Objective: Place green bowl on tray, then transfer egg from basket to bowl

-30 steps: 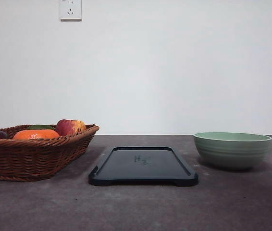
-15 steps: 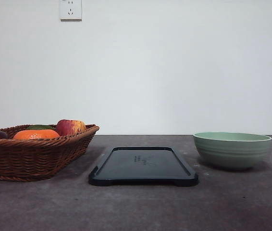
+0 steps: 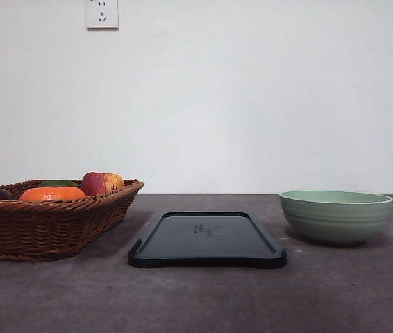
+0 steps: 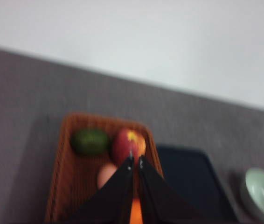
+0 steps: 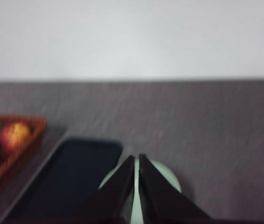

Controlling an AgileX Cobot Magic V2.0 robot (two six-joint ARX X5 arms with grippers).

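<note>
White wall fills the background, with a grey table point(image 3: 203, 298) spread out below it. From the front I see the basket point(image 3: 47, 222) at the left, the tray point(image 3: 207, 239) lying flat in the middle, and the green bowl point(image 3: 335, 216) standing upright on the table to the tray's right, apart from it. An apple point(image 3: 101, 183) and an orange point(image 3: 52, 193) show above the basket's rim.

On my left wrist feed, the left end effector point(image 4: 135, 161) hangs over the basket with its fingers pressed together, holding nothing. Beneath it I make out the egg point(image 4: 107, 175) lying in the basket near the apple and a green fruit point(image 4: 90, 142).

On my right wrist feed, the right end effector point(image 5: 136, 159) is likewise closed and empty, poised above the green bowl, with the tray just beside it.
</note>
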